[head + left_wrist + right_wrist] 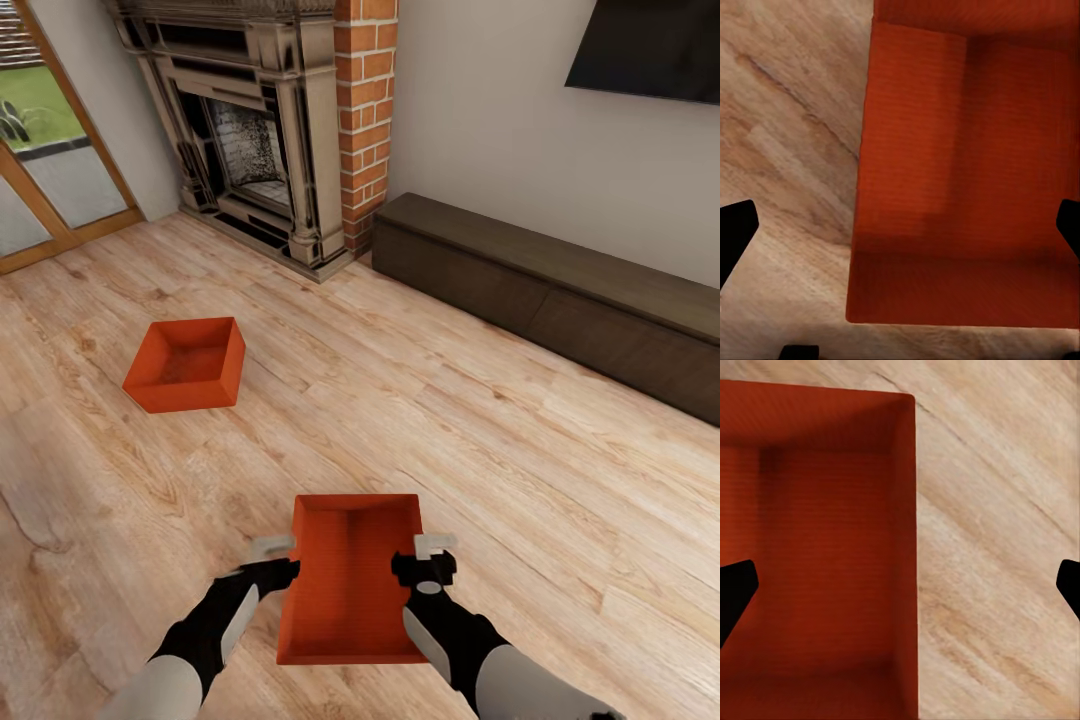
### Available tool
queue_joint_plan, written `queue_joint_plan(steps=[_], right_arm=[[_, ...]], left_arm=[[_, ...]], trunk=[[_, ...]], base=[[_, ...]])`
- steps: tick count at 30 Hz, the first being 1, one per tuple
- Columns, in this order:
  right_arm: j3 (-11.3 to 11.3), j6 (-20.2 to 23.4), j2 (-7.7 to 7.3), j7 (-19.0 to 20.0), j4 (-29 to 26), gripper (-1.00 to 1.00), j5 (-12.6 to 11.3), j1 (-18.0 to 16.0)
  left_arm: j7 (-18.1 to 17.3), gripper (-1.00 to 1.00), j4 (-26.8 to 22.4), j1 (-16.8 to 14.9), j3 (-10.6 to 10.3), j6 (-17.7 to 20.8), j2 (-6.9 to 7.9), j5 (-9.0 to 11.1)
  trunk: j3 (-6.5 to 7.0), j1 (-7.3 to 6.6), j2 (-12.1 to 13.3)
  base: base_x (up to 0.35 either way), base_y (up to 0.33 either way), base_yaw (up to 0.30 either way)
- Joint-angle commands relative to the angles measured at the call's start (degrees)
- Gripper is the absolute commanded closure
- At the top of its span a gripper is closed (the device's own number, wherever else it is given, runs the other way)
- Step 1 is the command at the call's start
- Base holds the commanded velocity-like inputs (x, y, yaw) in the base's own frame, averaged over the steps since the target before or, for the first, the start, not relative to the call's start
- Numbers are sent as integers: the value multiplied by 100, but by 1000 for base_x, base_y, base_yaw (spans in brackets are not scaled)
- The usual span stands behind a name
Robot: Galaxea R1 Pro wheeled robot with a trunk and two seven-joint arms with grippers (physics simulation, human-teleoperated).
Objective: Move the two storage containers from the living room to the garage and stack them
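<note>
Both jaws spread wide, the left gripper (272, 558) and right gripper (432, 556) each straddle a long wall of the near orange-red open-top plastic bin (352, 585) on the light wood-plank floor (520, 440), gripping nothing. Its twin bin (187, 364) sits toward the brick fireplace (262, 130). Pickup step, I judge: close on both walls, then lift evenly.

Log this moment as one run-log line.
room: living room | left gripper: open, straddling near container wall | right gripper: same | far container: on floor

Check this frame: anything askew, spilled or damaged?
Nothing stands out. Both orange-red bins, the near container between the left gripper and right gripper and the far container by the fireplace, look intact and empty.
</note>
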Motion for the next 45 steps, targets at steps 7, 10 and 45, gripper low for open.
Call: queue_joint_plan(steps=[7, 10, 45], right_arm=[[46, -140, -47, -36, 248, -100, -15, -26], [48, -190, -51, -35, 318, -100, -8, -32], [49, -168, -51, 108, 477, -100, 41, -36]], left_arm=[[437, -100, 413, -351, 11, -3, -32, -456], [462, -100, 614, -538, 14, -35, 68, -511], [331, -100, 754, -717, 3, -57, 130, -997]], trunk=[[-3, 0, -2], [-3, 0, -2], [-3, 0, -2]], base=[[0, 0, 0], [0, 0, 0], [0, 0, 0]])
